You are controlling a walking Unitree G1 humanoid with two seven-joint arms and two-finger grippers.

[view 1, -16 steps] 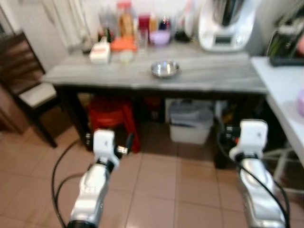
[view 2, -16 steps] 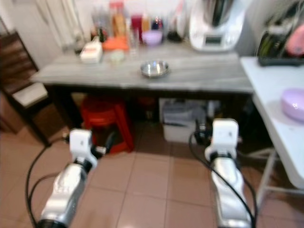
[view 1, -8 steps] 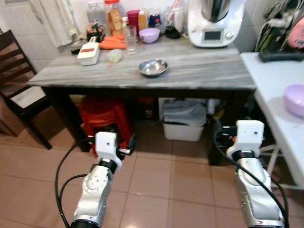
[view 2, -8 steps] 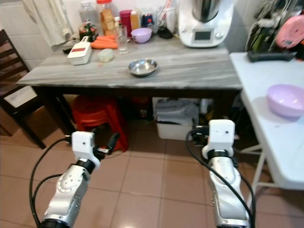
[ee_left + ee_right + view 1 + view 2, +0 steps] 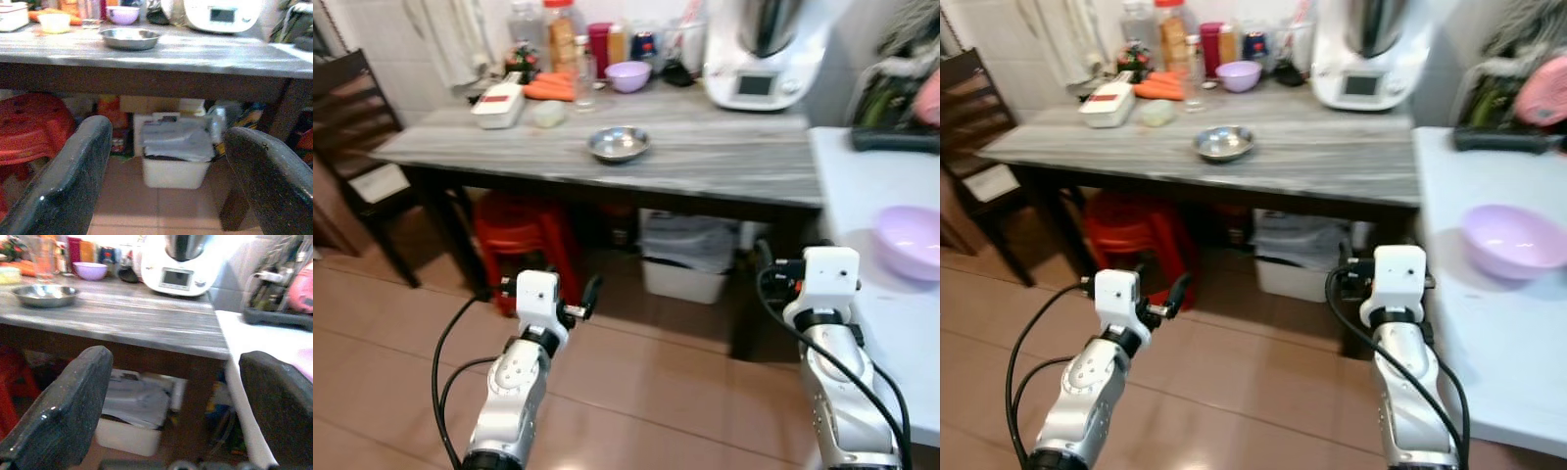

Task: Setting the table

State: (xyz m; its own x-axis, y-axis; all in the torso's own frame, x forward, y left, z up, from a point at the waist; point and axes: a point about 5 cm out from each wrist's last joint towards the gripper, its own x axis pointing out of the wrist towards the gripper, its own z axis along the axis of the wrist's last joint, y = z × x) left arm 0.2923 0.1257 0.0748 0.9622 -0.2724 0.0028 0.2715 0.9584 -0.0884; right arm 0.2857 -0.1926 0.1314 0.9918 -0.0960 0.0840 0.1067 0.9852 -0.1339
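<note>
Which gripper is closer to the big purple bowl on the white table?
Right. The right gripper is held above table height just beside the white table holding the purple bowl; the left gripper is far across the floor.

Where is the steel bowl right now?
The steel bowl sits on the grey table, ahead of the robot and slightly to its left, nearer the front edge than the white appliance.

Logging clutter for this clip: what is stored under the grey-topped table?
Under the grey-topped table stand a red plastic stool and a white bin holding a crumpled grey bag. Behind them sit boxes and packets, too shaded and blurred to identify. The tabletop's edge hides whatever lies further back.
</note>
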